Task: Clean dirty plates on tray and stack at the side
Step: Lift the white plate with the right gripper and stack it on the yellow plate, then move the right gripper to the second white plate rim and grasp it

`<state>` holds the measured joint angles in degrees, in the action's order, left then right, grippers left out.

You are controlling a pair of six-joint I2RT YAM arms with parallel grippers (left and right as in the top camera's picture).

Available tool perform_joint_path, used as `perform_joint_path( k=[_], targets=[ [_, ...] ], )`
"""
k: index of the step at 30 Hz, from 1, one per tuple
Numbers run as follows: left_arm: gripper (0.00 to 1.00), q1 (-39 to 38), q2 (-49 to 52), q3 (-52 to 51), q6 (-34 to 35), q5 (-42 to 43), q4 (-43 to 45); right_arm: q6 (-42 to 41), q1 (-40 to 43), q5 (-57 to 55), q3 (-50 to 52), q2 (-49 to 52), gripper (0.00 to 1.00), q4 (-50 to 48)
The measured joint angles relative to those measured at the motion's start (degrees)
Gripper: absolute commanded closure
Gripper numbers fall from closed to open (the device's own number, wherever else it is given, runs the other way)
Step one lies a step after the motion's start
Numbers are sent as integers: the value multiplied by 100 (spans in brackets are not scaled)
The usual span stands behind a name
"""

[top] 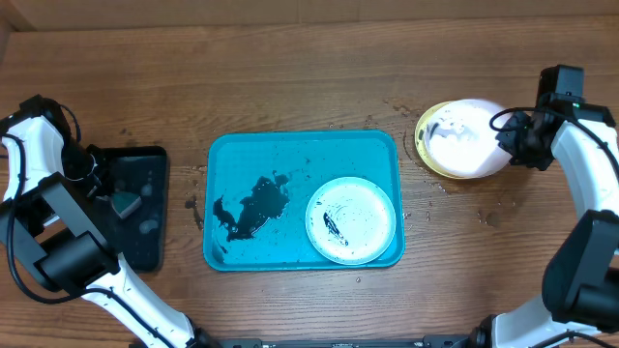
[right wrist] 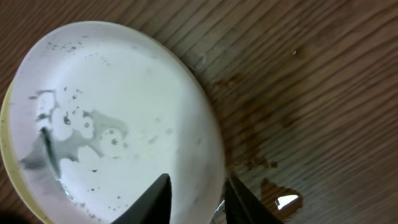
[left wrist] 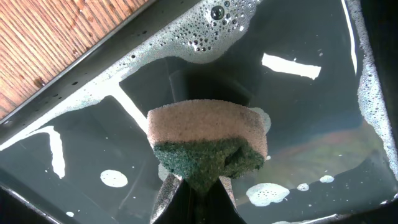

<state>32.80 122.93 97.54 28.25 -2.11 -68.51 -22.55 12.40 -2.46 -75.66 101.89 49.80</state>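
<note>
1. Turquoise plastic fills the middle of my overhead view: the turquoise tray [top: 290, 155] lies flat on the wooden surface [top: 290, 68].
2. A mint-rimmed plate [top: 350, 219] rests inside the tray toward its 4 o'clock corner, with dark streaks across its centre.
3. A black smear [top: 253, 208] spreads over the tray floor from the middle toward 8 o'clock, apart from that plate.
4. Off the tray, at about 2 o'clock from it, the white plate [right wrist: 118, 118] sits on top of the yellow-green rimmed plate [top: 424, 143]. Only the lower plate's rim shows, around the 9 o'clock side.
5. The white plate is wet, with grey smudges and droplets toward its 9 o'clock side in my right wrist view.
6. My right pincer [right wrist: 198, 186] is at the white plate's edge. Its fingers stand apart, one over the plate and one beyond the rim, and nothing is clamped.
7. A small puddle [right wrist: 277, 200] shines on the wood just beside that pincer.
8. At 9 o'clock from the turquoise tray lies the black tray [top: 145, 164], holding soapy water with foam [left wrist: 211, 31] along its wall.
9. My left pincer [left wrist: 199, 183] is squeezed tight on a sponge [left wrist: 208, 146], green scouring side on top and tan below, over the black tray.
</note>
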Motion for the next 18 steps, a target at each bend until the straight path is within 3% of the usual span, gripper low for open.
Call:
perform_joint_path(
  k=[2,3,4,7,10,13,18],
  targets=[
    [96,0,0,0,0,0,-2,24,-15,168,2,24,87,37],
    [96,0,0,0,2,0,-2,28,-20,251,2,24,88,74],
    [96,0,0,0,2,0,-2,-4,-33,356,2,20,86,129],
    [96,0,0,0,2,0,0,216,-153,1019,4,-138,66,492],
    [96,-2,0,0,2,0,2,452,-470,1655,4,-522,54,907],
    [96,-2,0,0,2,4,-2,638,-1266,1834,7,-890,53,1316],
    [96,-2,0,0,2,22,-20,804,-2767,1163,861,-898,59,511]
  ],
)
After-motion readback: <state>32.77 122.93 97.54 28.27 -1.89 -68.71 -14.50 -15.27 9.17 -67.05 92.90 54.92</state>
